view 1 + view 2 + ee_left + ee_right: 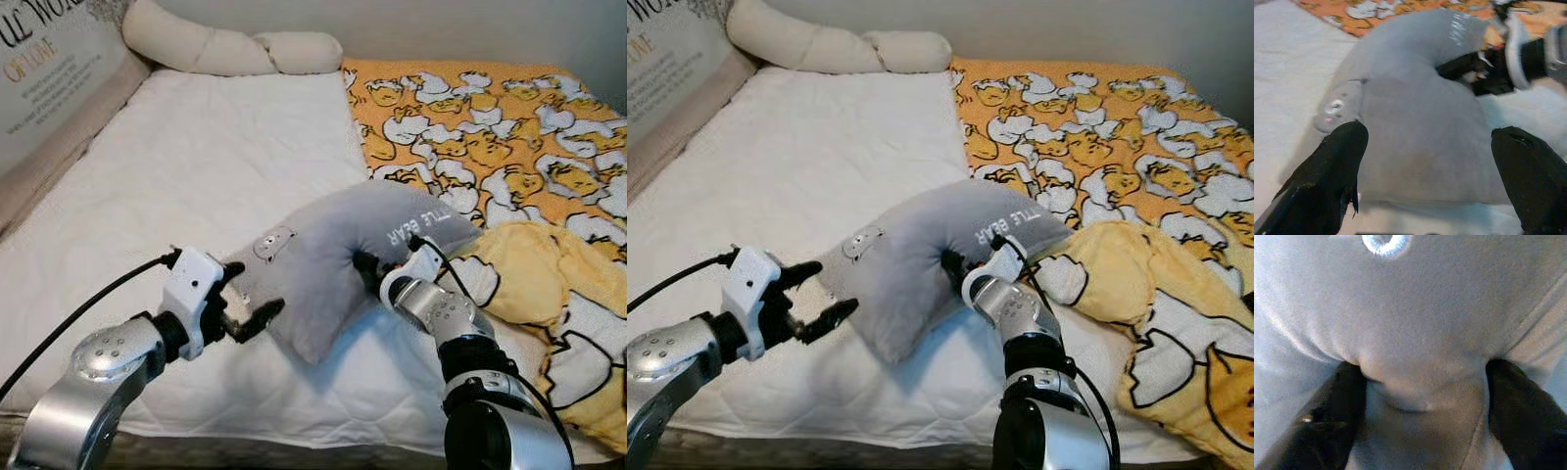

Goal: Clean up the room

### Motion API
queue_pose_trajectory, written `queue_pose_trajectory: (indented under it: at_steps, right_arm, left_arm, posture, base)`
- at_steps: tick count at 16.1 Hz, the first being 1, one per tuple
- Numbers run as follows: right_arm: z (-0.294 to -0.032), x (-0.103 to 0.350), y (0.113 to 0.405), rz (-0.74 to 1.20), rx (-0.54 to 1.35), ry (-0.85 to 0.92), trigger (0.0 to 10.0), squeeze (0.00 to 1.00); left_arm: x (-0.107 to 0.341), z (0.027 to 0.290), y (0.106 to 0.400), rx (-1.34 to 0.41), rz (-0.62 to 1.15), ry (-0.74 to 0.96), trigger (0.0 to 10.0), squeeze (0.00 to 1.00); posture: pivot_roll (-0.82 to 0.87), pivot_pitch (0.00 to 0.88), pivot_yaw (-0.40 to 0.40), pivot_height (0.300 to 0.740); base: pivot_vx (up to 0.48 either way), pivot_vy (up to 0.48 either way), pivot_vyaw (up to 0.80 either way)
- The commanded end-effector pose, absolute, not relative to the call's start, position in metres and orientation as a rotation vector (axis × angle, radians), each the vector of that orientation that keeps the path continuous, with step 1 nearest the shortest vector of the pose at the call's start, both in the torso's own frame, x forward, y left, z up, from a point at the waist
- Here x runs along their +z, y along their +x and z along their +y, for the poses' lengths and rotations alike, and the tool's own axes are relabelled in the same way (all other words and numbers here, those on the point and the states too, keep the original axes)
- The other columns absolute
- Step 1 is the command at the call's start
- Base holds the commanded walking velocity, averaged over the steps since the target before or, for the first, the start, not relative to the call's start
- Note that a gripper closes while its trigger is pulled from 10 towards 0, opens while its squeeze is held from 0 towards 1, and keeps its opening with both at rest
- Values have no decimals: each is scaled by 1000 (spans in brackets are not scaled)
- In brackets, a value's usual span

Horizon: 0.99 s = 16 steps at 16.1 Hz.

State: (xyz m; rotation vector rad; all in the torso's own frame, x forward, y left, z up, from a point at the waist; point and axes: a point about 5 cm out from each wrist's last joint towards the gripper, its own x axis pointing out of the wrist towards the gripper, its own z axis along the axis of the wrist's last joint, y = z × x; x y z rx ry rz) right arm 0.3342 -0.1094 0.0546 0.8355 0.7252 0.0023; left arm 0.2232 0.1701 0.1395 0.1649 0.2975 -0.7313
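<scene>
While the wide bed with its white quilted mattress cover (196, 176) takes up most of the head views, an orange-and-yellow blanket printed with white cartoon ducks (490, 127) covers the bed's right part and is bunched into folds near the front edge. A long cream knotted bolster cushion (225, 44) lies along the far end, and a pale padded panel with printed lettering (49, 69) borders the bed's left side. Near the front, half on the white cover and touching the rumpled blanket, lies a grey curved plush pillow with a small bear patch and white lettering (323, 255), arched so that its two ends point toward the robot. The right hand (377, 272) reaches into the inside of that curve, its black fingers (1518, 411) closed on a pinch of the grey fabric, which bulges between them in the right wrist view. The left hand (813, 294) sits at the pillow's left end, beside the bear patch, spread wide with its two black fingers (1327, 176) on either side of the plush and the pillow lying just ahead of the tips; whether they touch the fabric cannot be made out.
</scene>
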Motion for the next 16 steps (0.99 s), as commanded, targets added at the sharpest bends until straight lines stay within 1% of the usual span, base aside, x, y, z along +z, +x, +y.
queue_pose_trajectory:
  at_steps: [1, 3, 4, 14, 16]
  right_arm:
    - [-108, 52, 333, 749, 4, 819, 0, 0]
    - [-107, 51, 335, 743, 13, 812, 0, 0]
    - [-108, 52, 336, 725, 31, 771, 0, 0]
    - [-111, 48, 334, 707, 31, 767, 0, 0]
    - [-110, 47, 335, 713, 35, 765, 0, 0]
  left_arm:
    - [141, 169, 220, -755, 307, 164, 10000, 0]
    - [142, 171, 221, -739, 302, 158, 10000, 0]
    - [144, 172, 222, -723, 295, 155, 10000, 0]
    - [145, 170, 211, -653, 283, 96, 10000, 0]
    - [145, 168, 207, -669, 292, 76, 10000, 0]
  posture:
    - [-65, 0, -35, 740]
    - [-66, 0, -37, 740]
    - [-65, 0, -38, 740]
    - [-62, 0, -41, 740]
    - [-52, 0, -48, 740]
  base:
    - [0, 0, 0]
    - [0, 0, 0]
    - [0, 0, 0]
    - [0, 0, 0]
    - [0, 0, 0]
